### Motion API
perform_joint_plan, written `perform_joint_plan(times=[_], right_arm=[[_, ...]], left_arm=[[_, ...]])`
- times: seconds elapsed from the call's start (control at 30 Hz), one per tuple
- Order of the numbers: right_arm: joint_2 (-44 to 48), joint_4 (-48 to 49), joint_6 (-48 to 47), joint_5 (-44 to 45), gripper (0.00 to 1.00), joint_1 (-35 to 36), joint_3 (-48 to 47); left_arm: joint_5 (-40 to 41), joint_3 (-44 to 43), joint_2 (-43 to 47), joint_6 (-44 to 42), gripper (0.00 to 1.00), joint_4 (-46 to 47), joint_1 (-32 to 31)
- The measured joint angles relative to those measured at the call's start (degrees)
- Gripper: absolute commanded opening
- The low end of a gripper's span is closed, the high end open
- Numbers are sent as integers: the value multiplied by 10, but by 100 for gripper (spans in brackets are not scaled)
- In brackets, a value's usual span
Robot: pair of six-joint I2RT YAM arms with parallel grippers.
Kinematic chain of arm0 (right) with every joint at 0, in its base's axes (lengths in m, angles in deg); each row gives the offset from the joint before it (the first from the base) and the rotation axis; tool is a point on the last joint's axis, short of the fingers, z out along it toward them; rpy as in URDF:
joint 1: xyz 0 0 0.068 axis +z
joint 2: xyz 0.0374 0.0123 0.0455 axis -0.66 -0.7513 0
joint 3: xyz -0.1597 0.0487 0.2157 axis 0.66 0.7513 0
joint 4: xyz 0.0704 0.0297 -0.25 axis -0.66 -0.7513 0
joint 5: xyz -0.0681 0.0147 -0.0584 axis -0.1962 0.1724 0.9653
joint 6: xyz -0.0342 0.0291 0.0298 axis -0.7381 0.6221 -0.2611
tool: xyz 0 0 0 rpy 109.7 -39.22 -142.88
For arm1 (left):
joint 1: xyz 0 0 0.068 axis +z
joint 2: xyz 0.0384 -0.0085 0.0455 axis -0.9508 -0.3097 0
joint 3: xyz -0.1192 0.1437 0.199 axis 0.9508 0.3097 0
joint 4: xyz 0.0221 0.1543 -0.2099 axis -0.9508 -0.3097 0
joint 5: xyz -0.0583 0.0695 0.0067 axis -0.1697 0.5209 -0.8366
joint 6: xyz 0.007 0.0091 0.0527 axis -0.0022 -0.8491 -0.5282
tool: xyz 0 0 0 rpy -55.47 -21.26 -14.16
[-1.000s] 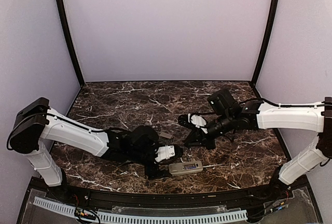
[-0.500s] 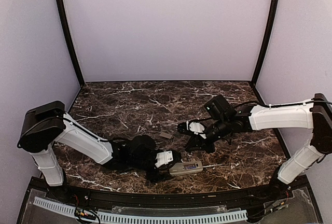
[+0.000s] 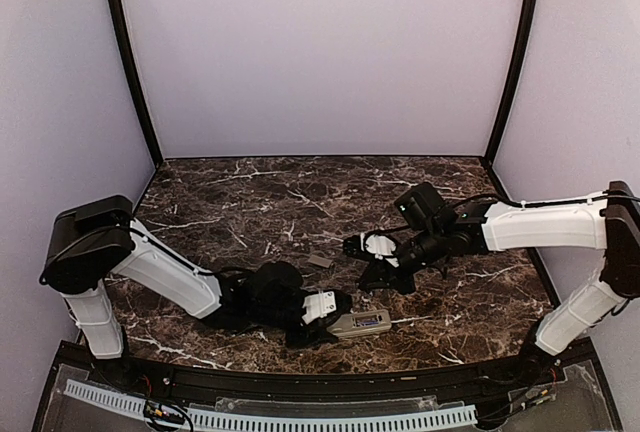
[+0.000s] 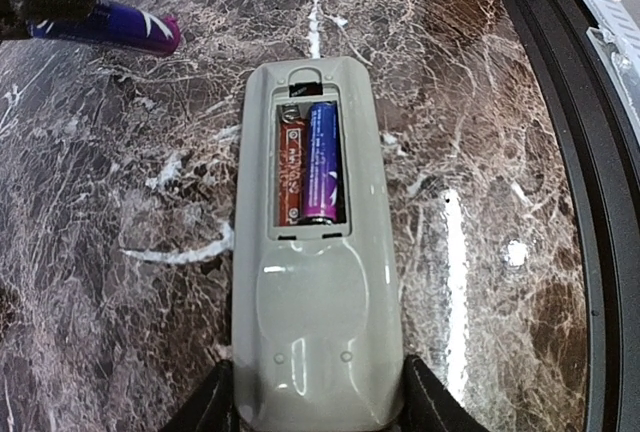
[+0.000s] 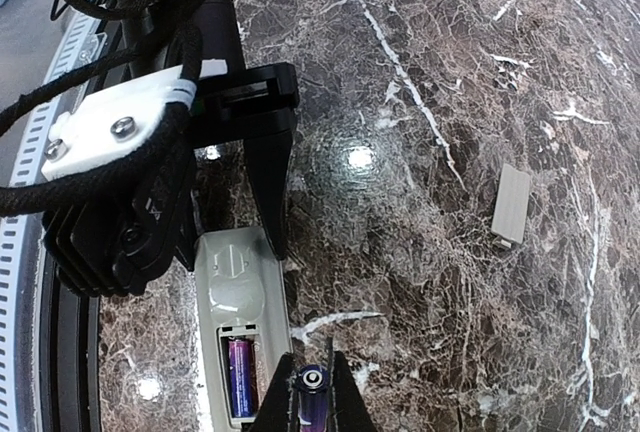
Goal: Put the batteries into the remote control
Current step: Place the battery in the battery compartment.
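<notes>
The remote control (image 4: 310,282) lies back up on the marble, its battery bay open. One blue-purple battery (image 4: 322,162) sits in the bay's right slot; the left slot holds an orange-brown one. My left gripper (image 4: 318,400) is shut on the remote's near end, with fingers (image 4: 212,404) pressed against both sides. From above, that gripper (image 3: 325,318) is at the left end of the remote (image 3: 360,323). My right gripper (image 5: 311,388) is shut on a third battery (image 5: 312,392), hovering above the remote's (image 5: 236,297) battery bay. This held battery (image 4: 120,27) also shows in the left wrist view.
The small flat grey cover piece (image 5: 511,202) lies alone on the marble, seen from above (image 3: 320,262) behind the left arm. The table's black front rim (image 4: 570,152) runs close beside the remote. Purple walls enclose the back and sides.
My left gripper's fingers have closed in onto the remote's end. The right gripper with its battery came down and left toward the remote, then held almost still.
</notes>
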Motion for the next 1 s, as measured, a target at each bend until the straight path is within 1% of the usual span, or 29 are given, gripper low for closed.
perform_joint_plan(times=[0.1, 0.3, 0.43, 0.57, 0.7, 1.0], right_arm=[[0, 0, 0, 5, 0, 0, 2], [-2, 3, -6, 5, 0, 7, 13], [-34, -4, -19, 7, 0, 30, 0], [-64, -4, -23, -5, 0, 48, -17], [-72, 10, -16, -23, 0, 53, -27], [-104, 47, -5, -60, 0, 54, -38]], left_arm=[[4, -6, 5, 1, 34, -23, 0], [24, 1, 42, 3, 33, -90, 2], [37, 6, 51, 0, 32, -102, 2], [47, 23, 70, -10, 34, -105, 3], [43, 43, 97, -38, 35, -120, 8], [34, 37, 99, -74, 35, -137, 21]])
